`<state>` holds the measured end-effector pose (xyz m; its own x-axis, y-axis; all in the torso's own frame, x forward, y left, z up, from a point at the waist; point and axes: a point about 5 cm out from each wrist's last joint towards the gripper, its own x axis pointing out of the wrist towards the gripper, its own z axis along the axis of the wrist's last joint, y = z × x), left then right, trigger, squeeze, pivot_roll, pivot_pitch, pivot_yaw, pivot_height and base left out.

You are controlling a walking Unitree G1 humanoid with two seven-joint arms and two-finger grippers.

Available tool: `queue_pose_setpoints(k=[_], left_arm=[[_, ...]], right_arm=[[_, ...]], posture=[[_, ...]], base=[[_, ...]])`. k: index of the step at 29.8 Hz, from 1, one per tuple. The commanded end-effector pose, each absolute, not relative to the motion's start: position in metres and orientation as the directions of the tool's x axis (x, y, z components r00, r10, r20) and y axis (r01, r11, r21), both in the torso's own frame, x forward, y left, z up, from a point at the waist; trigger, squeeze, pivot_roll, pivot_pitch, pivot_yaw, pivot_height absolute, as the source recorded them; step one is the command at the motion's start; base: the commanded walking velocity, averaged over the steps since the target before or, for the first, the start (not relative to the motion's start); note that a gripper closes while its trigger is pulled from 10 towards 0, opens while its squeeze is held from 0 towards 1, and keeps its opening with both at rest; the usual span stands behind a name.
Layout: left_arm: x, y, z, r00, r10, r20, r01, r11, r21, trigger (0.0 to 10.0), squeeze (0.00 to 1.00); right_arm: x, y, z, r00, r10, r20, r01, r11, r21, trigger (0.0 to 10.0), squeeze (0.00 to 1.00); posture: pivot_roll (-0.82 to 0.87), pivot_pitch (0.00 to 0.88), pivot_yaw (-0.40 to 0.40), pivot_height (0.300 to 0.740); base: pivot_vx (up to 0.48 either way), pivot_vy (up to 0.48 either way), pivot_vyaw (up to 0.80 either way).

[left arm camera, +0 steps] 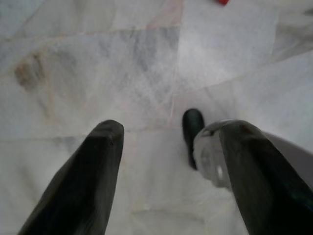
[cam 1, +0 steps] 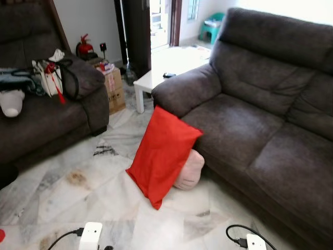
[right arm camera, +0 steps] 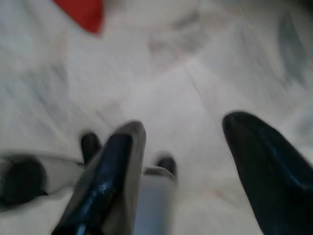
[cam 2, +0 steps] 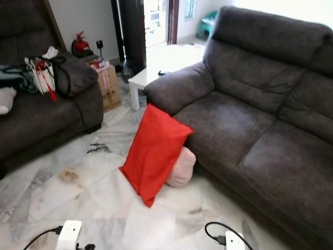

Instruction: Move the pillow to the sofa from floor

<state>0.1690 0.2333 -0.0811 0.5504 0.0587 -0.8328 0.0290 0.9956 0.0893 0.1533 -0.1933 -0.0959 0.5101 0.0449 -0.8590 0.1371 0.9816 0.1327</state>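
The red rectangular fabric pillow (cam 1: 162, 153) leaned on the dark grey fabric sofa (cam 1: 270, 130). Left gripper (left arm camera: 168, 166) and right gripper (right arm camera: 195, 161) hung spread, empty; closing in squarely before reaching seemed wise.

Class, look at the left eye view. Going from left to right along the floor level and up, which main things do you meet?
Left sofa → cardboard boxes → red pillow → pink pillow → right sofa.

Counted on floor and around:
Two pillows, red (cam 1: 162, 153) and pink (cam 1: 189, 170); two sofas (cam 1: 260, 120) (cam 1: 41, 117); one table (cam 1: 151, 80); two boxes (cam 1: 115, 88); one extinguisher (cam 1: 84, 47).
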Motion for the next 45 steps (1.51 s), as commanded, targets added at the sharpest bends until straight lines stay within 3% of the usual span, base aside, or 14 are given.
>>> queue_pose_setpoints(k=[1,22,32,45], left_arm=[[0.1722,0.2262,-0.0816,0.552,0.043,-0.833,0.031,0.997,0.073,10.0,0.0],[0.172,0.2261,-0.0816,0.552,0.04,-0.833,0.034,0.997,0.071,10.0,0.0],[0.1718,0.2266,-0.0816,0.551,0.041,-0.833,0.036,0.997,0.073,10.0,0.0],[0.172,0.2262,-0.0816,0.552,0.041,-0.833,0.035,0.997,0.072,10.0,0.0]], right_arm=[[0.1468,-0.2058,-0.0964,0.503,0.008,-0.864,0.165,0.981,0.105,10.0,0.0],[0.1477,-0.206,-0.0958,0.508,0.013,-0.861,0.137,0.986,0.096,10.0,0.0],[0.1474,-0.2047,-0.0961,0.505,0.027,-0.863,0.131,0.985,0.108,10.0,0.0],[0.1469,-0.2057,-0.0963,0.504,0.013,-0.864,0.157,0.982,0.106,10.0,0.0]], posture=[[-0.09,0.0,-0.04,0.74],[-0.09,0.0,-0.041,0.74],[-0.09,0.0,-0.039,0.74],[-0.09,0.001,-0.041,0.74]], base=[[0.39,0.0,0.0],[0.392,0.0,0.0],[0.383,0.0,0.7],[0.378,0.0,0.0]])
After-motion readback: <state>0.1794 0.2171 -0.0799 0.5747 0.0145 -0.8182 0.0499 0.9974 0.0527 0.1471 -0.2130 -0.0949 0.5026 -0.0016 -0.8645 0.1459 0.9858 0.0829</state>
